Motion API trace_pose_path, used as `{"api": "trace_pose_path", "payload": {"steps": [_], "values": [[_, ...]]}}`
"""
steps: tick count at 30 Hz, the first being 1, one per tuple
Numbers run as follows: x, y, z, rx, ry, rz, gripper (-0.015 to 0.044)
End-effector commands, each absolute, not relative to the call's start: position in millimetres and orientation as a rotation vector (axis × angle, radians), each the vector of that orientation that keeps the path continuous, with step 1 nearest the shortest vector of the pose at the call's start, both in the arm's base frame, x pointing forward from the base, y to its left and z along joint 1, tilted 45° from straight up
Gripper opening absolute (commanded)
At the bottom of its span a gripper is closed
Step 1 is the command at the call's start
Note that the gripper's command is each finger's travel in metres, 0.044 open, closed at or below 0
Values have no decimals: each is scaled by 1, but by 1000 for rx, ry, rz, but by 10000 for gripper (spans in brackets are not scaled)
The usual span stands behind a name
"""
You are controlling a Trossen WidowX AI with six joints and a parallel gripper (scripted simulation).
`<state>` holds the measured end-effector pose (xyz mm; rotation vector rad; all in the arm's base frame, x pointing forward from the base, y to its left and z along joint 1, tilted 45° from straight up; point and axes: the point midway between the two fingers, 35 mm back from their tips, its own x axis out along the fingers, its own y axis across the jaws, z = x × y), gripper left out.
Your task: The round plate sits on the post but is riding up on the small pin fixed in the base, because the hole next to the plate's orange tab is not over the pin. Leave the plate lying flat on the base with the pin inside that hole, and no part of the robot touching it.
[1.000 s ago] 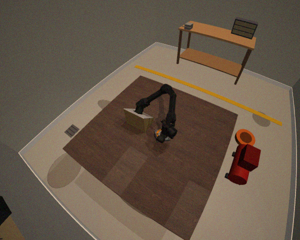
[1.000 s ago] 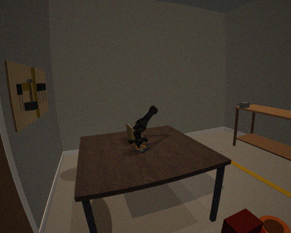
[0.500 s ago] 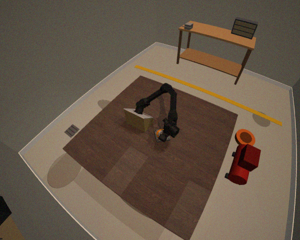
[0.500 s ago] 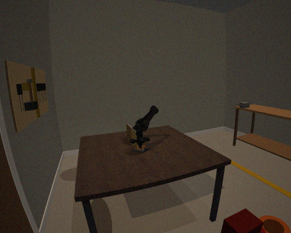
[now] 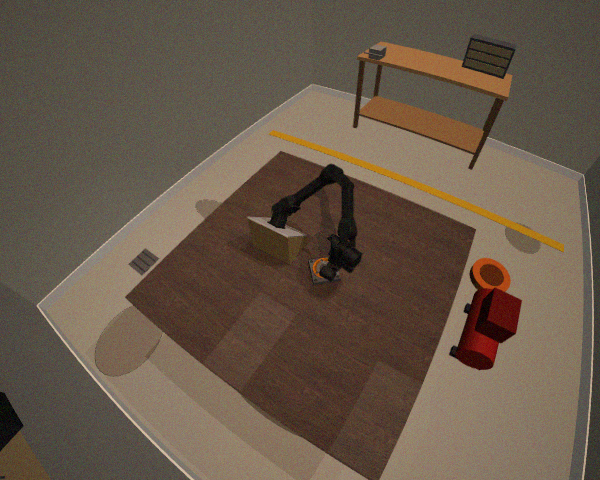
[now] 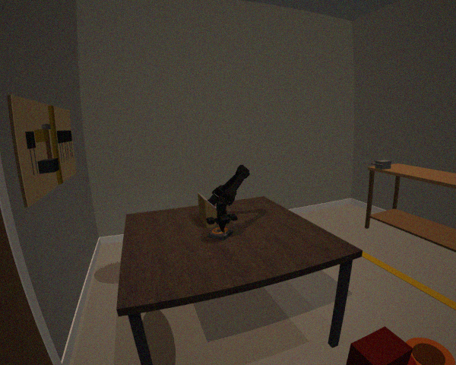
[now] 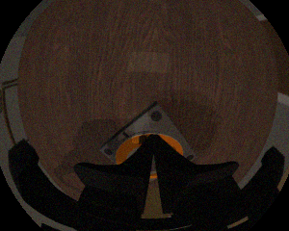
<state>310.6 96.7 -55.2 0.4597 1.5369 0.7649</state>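
The round plate (image 5: 316,267) (image 6: 213,230) (image 7: 126,151) has an orange outer band and sits on the square grey base (image 5: 318,281) (image 6: 220,236) (image 7: 168,126). My gripper (image 5: 327,276) (image 6: 222,230) (image 7: 153,137) is shut and empty, pointing down over the plate. Its fingertips overlap the plate's upper edge in the wrist view; whether they touch it I cannot tell. The fingers hide the plate's middle and the post. A small dark mark shows beside the tips, but the tab, its hole and the pin cannot be made out. How flat the plate lies is unclear.
A tan panel-like block (image 5: 274,243) (image 6: 207,210) stands on the dark wooden table (image 5: 372,320) (image 6: 188,263) close to the base, beside the arm's mount. The arm arches above the table. A workbench (image 5: 434,64) and a red tank (image 5: 478,335) are away from the table.
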Motion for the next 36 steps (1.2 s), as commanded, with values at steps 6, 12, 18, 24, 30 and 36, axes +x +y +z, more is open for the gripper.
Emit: {"api": "trace_pose_path", "payload": {"steps": [6,12,18,24,30,36], "values": [[305,105,-48,468,1544,771,0],[303,108,-45,468,1544,771,0],[301,110,-42,468,1544,771,0],[299,114,-41,468,1544,771,0],[304,96,-25,466,1544,769,0],[301,87,-19,481,1549,766,0]]}}
